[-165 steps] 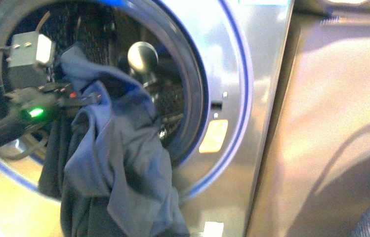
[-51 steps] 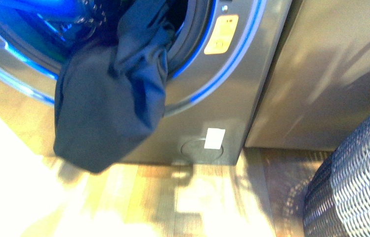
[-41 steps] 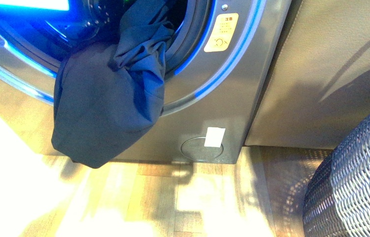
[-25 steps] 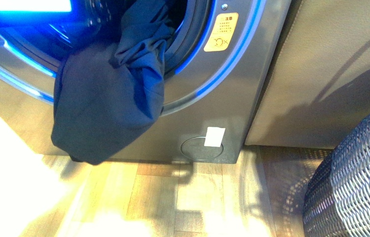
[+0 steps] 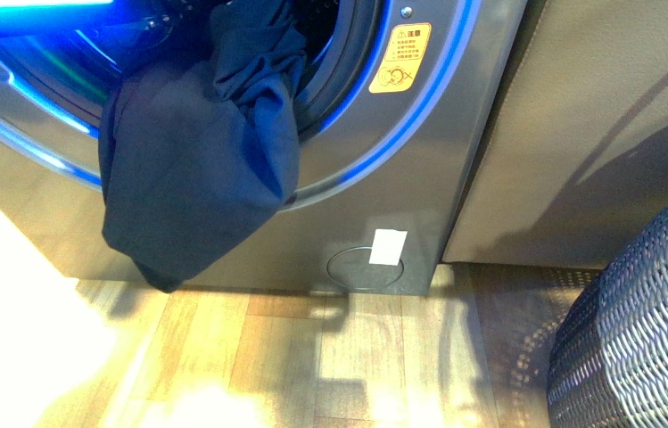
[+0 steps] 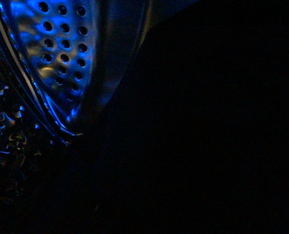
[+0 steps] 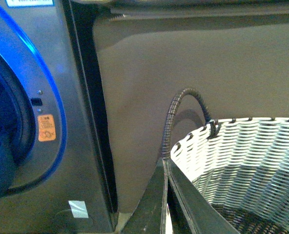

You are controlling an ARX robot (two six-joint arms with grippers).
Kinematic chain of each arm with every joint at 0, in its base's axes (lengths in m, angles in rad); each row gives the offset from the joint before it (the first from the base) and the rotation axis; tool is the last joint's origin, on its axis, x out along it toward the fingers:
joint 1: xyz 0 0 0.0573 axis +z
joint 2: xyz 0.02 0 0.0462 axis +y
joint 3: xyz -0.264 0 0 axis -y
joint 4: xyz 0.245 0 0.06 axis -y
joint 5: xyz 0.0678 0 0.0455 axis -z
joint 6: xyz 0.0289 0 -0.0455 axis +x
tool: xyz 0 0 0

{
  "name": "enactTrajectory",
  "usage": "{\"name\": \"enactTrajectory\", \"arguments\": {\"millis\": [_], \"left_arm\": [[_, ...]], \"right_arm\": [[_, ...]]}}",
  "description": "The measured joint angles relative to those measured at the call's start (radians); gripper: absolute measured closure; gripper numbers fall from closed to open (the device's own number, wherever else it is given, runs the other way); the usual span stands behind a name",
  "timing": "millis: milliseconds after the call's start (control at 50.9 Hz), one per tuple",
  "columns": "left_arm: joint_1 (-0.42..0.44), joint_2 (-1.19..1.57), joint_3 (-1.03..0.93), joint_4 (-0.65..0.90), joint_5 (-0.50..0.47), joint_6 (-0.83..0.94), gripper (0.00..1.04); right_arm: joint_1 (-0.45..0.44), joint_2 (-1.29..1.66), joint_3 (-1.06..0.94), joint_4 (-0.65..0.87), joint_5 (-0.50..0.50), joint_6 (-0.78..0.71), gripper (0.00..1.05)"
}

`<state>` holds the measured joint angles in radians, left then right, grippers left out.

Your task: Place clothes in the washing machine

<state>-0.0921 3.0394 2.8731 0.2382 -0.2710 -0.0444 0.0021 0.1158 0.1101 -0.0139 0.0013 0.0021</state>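
The clothes point(image 5: 196, 160), a dark navy garment, hang out of the porthole of the silver-grey washing machine point(image 5: 375, 187) and drape down its front almost to the floor. In the right wrist view a fold of the clothes point(image 7: 0, 161) shows inside the blue-lit opening of the washing machine point(image 7: 71, 146). The left wrist view is mostly dark; only the perforated steel drum point(image 6: 61, 44) shows, and my left gripper, shut on the clothes, is lost in the dark. My right gripper point(image 7: 164, 163) is shut with nothing in it, just above the basket's rim.
A grey woven basket point(image 5: 642, 339) stands on the wooden floor point(image 5: 330, 357) at the right, its handle point(image 7: 183, 97) arching beside my right gripper. A plain taupe cabinet point(image 5: 597, 134) adjoins the machine. A yellow warning sticker point(image 5: 399, 58) sits by the porthole.
The hanging clothes have been drawn up a little and their lower edge sits higher. Since three seconds ago the front view has dropped from the porthole to the machine's base and floor.
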Motion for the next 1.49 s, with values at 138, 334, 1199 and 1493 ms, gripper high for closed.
{"name": "enactTrajectory", "arguments": {"millis": [138,334,1199,1493], "left_arm": [[0.0,0.003,0.0,0.001,-0.014,0.021,0.98],[-0.005,0.016,0.007,-0.03,0.014,0.058,0.97],[0.0,0.063,0.013,-0.121,0.17,0.07,0.06],[0.001,0.024,-0.081,0.002,0.17,0.039,0.08]], "right_arm": [[0.0,-0.035,-0.014,-0.001,0.0,0.0,1.02],[0.0,-0.056,-0.043,0.002,0.0,0.0,1.02],[0.0,-0.111,-0.105,0.01,0.0,0.0,1.02],[0.0,-0.111,-0.105,0.01,0.0,0.0,1.02]]}}
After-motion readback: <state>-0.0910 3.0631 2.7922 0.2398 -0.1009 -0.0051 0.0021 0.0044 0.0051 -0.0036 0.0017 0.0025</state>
